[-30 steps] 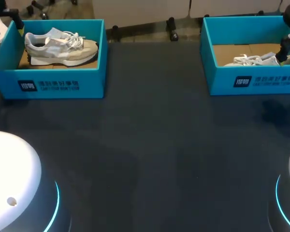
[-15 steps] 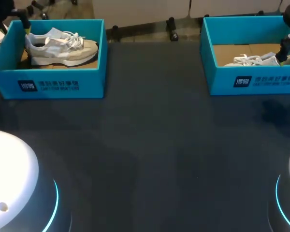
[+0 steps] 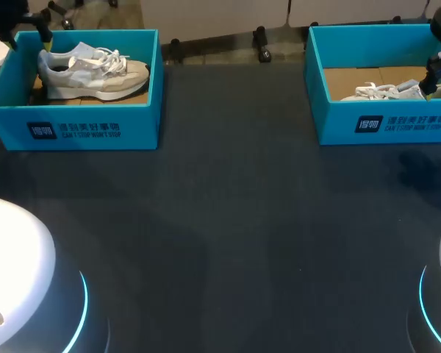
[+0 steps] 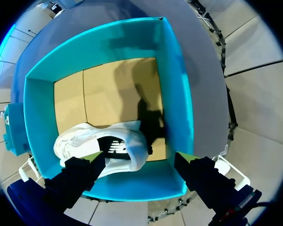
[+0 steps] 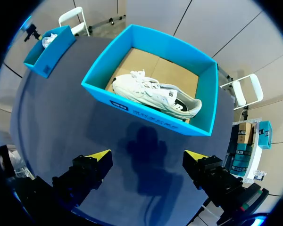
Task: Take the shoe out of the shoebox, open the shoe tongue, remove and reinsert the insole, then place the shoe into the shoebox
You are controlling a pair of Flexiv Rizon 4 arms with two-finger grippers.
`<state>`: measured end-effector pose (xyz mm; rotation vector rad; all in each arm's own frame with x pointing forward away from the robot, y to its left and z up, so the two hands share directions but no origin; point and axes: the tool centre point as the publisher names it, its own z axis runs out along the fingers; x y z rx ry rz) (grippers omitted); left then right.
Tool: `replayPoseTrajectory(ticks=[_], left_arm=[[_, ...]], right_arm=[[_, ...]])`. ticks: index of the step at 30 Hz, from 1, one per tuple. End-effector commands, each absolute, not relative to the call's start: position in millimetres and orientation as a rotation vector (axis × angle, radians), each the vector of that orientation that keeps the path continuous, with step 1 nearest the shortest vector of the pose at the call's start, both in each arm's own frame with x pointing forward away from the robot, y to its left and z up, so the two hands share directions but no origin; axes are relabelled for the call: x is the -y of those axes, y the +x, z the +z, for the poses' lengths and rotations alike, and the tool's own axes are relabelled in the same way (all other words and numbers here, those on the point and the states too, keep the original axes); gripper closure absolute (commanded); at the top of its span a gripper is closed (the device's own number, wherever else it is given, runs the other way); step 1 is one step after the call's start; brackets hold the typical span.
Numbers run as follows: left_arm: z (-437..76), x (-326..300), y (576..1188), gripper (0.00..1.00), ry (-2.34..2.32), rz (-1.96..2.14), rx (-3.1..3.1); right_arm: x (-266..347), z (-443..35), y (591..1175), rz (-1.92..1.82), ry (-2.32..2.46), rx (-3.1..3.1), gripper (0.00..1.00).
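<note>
Over the left box [image 3: 95,121] at the desk's [image 3: 242,220] far corner, the left end effector [image 4: 139,157] hangs with fingers spread and nothing held, looking straight down on the left shoe [image 4: 104,143], which lies inside the box on its cardboard floor with its heel end toward the arm. One yellow tip stands above the heel, while the other appears to stand over or just outside the box's left end wall. The step in hand is judged to be the first one, lifting the shoe out. Done well, it calls for bringing both fingers inside the walls before descending, so that neither catches the rim, then straddling the heel collar from its two sides, since the soft upper and laces offer a poorer hold. A straight upward lift should follow, high enough for the sole to clear the wall, or the light box may tip or drag along. The right end effector [image 5: 147,154], likewise spread and empty, hovers above the dark desk short of the right box [image 5: 146,110], where the right shoe [image 5: 155,96] lies untouched.
</note>
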<state>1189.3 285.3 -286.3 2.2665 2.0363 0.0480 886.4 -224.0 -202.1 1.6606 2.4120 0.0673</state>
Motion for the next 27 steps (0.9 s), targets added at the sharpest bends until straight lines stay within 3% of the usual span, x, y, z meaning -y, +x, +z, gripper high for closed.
replayPoseTrajectory(ticks=[1,2,4,6,8,12,15,17,19,22,27], left_arm=[[-292,-282,1197,0.02,2.272,0.035,-2.049],[-294,-281,1197,0.18,2.271,0.027,-2.057],[-296,-280,1197,0.24,2.27,0.024,-2.062],[-299,-280,1197,0.22,2.265,0.021,-2.072],[-301,-281,1197,0.27,2.263,0.019,-2.078],[-304,-281,1198,0.26,2.26,0.021,-2.088],[-306,-280,1199,0.31,2.258,0.024,-2.093],[-309,-280,1199,0.41,2.257,0.034,-2.095],[-312,-279,1200,0.36,2.247,0.028,-2.096],[-315,-279,1202,0.42,2.243,0.033,-2.105],[-320,-281,1204,0.43,2.231,0.032,-2.121]], right_arm=[[224,-202,886,0.067,1.66,-2.411,0.0],[224,-202,886,0.067,1.66,-2.411,0.0],[224,-202,886,0.067,1.66,-2.411,0.0],[224,-202,886,0.067,1.66,-2.411,0.0],[224,-202,886,0.067,1.66,-2.411,0.0],[224,-202,886,0.067,1.66,-2.411,0.0],[224,-202,886,0.067,1.66,-2.411,0.0],[224,-202,886,0.067,1.66,-2.411,0.0],[224,-202,886,0.067,1.66,-2.411,0.0],[224,-202,886,0.067,1.66,-2.411,0.0],[224,-202,886,0.067,1.66,-2.411,0.0]])
